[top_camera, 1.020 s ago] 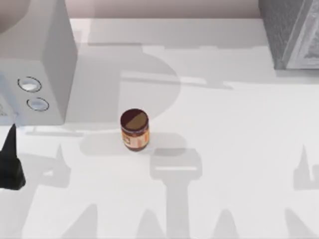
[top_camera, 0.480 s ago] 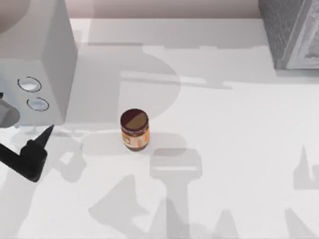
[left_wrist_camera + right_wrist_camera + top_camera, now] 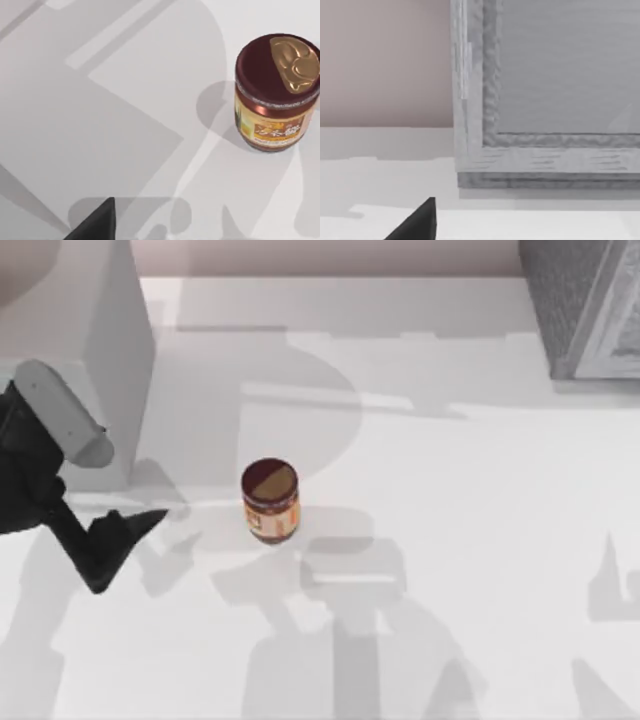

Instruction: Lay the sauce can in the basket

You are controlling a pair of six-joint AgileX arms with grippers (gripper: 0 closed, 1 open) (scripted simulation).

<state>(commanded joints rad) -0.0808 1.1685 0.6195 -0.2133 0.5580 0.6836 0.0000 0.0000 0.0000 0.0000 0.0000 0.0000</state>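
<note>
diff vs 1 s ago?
The left gripper has swung in from the table's left edge toward the sauce can, its arm now crossing in front of the grey box at the left. It is not touching the can. The can stays upright in the same spot.

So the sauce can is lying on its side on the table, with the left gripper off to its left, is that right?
Not quite. The sauce can is standing upright on the table, round top facing up, as the top view shows. The rest holds: the left gripper is off to its left, apart from it.
</note>
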